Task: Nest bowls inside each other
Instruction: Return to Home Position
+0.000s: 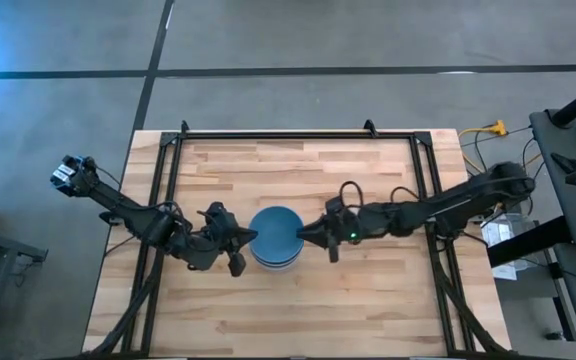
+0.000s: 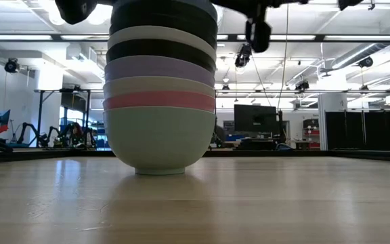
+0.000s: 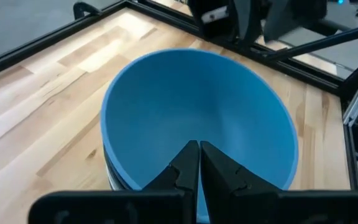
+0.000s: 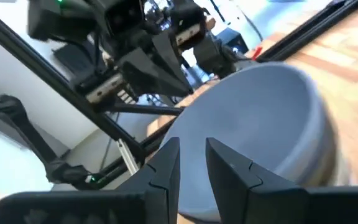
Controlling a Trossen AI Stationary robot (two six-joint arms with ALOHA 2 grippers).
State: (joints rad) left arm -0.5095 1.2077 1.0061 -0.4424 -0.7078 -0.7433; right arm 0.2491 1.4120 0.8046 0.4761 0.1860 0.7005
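Blue bowl [image 1: 274, 232] capped the stack [image 2: 160, 102] at mid table [image 1: 268, 310], so I judged nesting done; left gripper [image 1: 242, 240] closed empty, right gripper [image 1: 302, 233] narrowly parted, both beside it, next needing only retraction home

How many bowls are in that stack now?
8 visible, all in one central stack: green, pink, cream, lavender, lower black, white, upper black, blue on top. Another black may be hidden.

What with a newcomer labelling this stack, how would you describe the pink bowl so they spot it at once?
At the middle of the wooden table, between the left gripper and right gripper, stands one stack of bowls. The pink bowl is second from the bottom, its rim showing above the mint green bowl and below the cream bowl; it is the only pink band.
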